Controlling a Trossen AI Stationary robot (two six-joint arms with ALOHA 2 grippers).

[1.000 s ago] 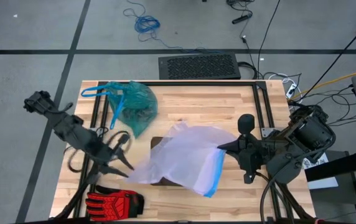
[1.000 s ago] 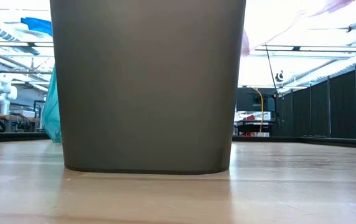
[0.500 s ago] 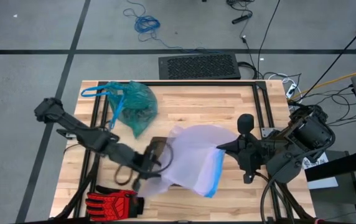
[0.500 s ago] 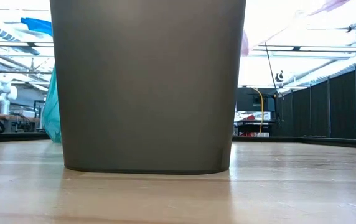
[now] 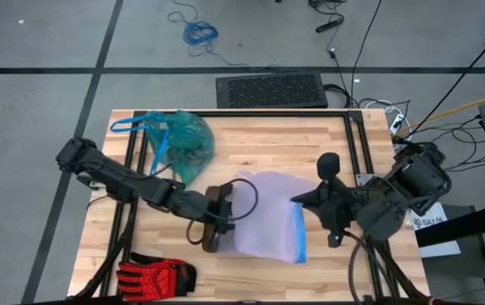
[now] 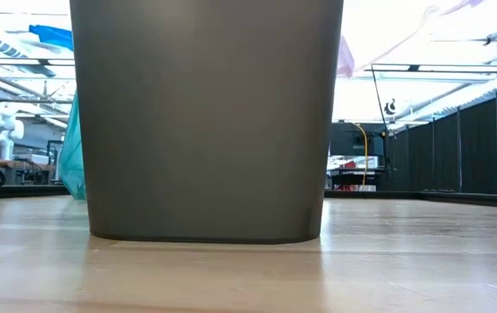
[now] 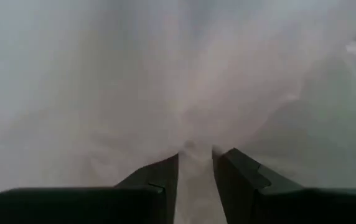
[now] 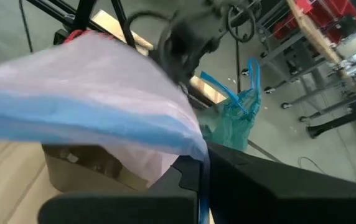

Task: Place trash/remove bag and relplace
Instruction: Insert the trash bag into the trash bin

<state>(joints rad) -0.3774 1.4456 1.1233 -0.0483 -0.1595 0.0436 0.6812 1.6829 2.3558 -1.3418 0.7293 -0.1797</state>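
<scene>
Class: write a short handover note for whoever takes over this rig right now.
Right gripper: shut on the blue rim of the lilac bag, at the bin's right side.
Left gripper: fingers closing on a fold of the lilac bag at the bin's left side.
Done: teal bag is out, lying at the table's far left.
Left: spread the lilac bag over the bin's rim.
Glove lies at the near left edge.

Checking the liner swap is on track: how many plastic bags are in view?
2. The teal-green bag lies bunched at the table's far left; the pale lilac bag is draped over the bin mid-table. Others may be hidden underneath.
</scene>
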